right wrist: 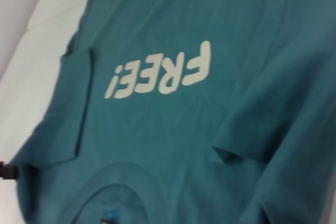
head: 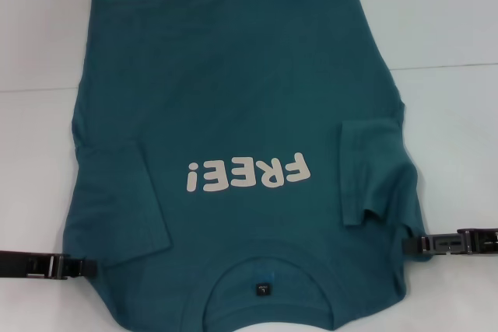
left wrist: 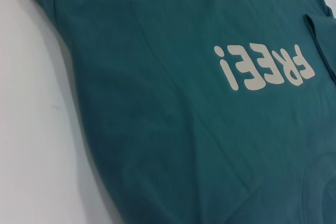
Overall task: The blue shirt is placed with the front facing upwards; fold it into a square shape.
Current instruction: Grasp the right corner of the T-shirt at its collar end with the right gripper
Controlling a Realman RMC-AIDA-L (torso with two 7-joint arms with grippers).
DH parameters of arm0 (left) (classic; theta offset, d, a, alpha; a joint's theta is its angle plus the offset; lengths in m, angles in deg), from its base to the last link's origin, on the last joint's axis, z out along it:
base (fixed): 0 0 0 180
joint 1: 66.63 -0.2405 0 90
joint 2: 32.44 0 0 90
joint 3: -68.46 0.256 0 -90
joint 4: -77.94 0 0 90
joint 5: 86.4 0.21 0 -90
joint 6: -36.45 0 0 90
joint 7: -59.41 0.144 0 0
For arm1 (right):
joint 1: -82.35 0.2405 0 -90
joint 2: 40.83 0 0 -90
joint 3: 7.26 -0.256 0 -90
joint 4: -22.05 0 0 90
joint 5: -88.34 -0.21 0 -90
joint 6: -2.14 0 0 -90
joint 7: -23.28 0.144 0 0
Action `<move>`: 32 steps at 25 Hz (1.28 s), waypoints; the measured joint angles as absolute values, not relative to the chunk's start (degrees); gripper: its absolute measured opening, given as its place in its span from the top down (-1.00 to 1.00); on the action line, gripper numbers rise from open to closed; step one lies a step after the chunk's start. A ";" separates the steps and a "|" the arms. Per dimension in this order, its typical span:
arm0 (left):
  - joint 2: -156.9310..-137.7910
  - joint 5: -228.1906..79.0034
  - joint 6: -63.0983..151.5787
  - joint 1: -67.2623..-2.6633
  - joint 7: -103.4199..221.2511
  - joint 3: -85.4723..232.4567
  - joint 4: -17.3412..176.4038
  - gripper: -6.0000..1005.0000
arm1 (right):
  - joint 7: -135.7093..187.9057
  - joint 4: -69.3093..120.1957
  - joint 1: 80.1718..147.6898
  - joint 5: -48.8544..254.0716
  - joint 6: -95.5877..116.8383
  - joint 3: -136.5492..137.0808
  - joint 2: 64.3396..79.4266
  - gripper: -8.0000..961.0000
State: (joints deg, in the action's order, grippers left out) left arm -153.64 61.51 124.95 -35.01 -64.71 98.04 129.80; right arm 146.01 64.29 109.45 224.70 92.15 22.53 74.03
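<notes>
The blue shirt (head: 233, 99) lies flat on the white table, front up, with its pale "FREE!" print (head: 247, 174) in the middle and the collar (head: 268, 270) with a dark neck label nearest me. Both sleeves are folded inward: one on the left (head: 132, 215), one on the right (head: 373, 176). My left gripper (head: 84, 267) rests low at the shirt's left edge by the shoulder. My right gripper (head: 410, 245) touches the right edge just below the folded sleeve. Both wrist views show the shirt (left wrist: 184, 129) (right wrist: 236, 145) and its print (left wrist: 264, 65) (right wrist: 157, 72).
The white table (head: 451, 29) surrounds the shirt, with bare surface on the left, right and far sides. A seam line in the table runs across behind the shirt (head: 459, 66).
</notes>
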 joint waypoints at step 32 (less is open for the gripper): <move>-153.82 61.51 124.93 -35.02 -64.51 98.02 129.70 0.93 | 148.16 63.62 107.64 225.70 90.48 21.77 73.86 -0.88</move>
